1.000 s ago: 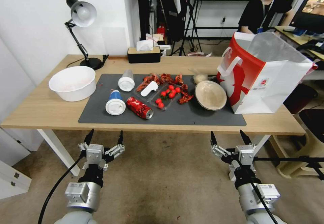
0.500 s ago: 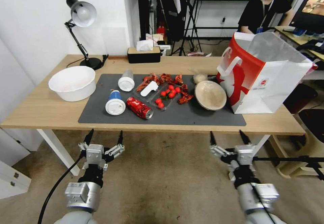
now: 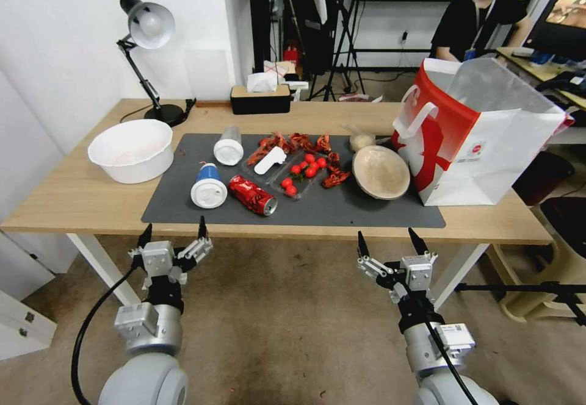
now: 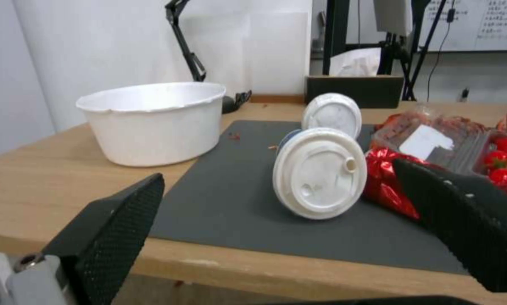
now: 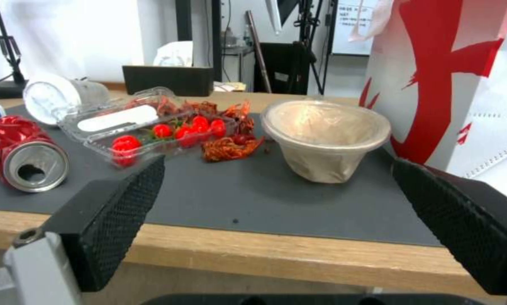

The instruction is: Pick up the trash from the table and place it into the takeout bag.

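both grippers hang just short of the table (image 3: pixel 79 204) edge, fingers spread wide and empty. the left gripper (image 3: pixel 172 237) faces the blue cup (image 3: pixel 208 186), which lies lid-first toward it; the right gripper (image 3: pixel 389 243) faces the bowl (image 3: pixel 381 172), beside the bag (image 3: pixel 482 136).

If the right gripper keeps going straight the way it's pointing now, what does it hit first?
Most likely the beige bowl. The open right gripper sits short of the table edge, and the bowl lies roughly centred ahead between its fingers, though depth is hard to judge.
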You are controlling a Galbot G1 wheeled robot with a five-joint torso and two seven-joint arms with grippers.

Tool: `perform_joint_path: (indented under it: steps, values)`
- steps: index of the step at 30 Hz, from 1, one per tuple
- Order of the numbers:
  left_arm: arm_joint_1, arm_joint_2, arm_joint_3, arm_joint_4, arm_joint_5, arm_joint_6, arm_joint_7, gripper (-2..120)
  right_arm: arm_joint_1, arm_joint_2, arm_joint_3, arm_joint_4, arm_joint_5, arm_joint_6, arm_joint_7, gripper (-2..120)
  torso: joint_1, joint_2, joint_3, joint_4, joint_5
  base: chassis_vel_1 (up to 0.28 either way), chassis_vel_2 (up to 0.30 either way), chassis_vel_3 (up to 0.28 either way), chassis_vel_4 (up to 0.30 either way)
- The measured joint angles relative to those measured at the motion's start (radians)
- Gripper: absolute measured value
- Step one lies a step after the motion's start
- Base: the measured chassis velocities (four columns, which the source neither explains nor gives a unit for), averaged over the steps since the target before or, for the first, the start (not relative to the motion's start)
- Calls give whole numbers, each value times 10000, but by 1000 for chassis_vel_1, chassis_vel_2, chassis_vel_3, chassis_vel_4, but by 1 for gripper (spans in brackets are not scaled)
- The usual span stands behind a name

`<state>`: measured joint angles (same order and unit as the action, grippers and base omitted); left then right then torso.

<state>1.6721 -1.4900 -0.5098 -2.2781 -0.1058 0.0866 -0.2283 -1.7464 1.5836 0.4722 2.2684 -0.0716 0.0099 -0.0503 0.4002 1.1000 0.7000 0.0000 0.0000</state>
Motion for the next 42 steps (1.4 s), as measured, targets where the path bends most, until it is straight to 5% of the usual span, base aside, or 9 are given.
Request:
perform_joint_path:
  steps: [19,25,31,42]
  values:
    - [124,37,-32,250,51,-40,251,100,50,-48,124,-170,562,-67,116,100,-3,0,0,0,0,0,0,0,0]
    - [125,72,-66,383,60,-138,365,100,424,-310,157,-5,3231,-866,438,100,-3,0,0,0,1,0,0,0,0]
    - [56,150,-123,458,-228,-156,562,100,1481,-762,405,42,7838,-1819,1177,100,-3,0,0,0,1,0,0,0,0]
    - [-51,269,-125,662,-285,-158,599,100,2873,-1076,454,-276,11825,-2203,3096,100,-2,-1,0,3,3,0,0,0,0]
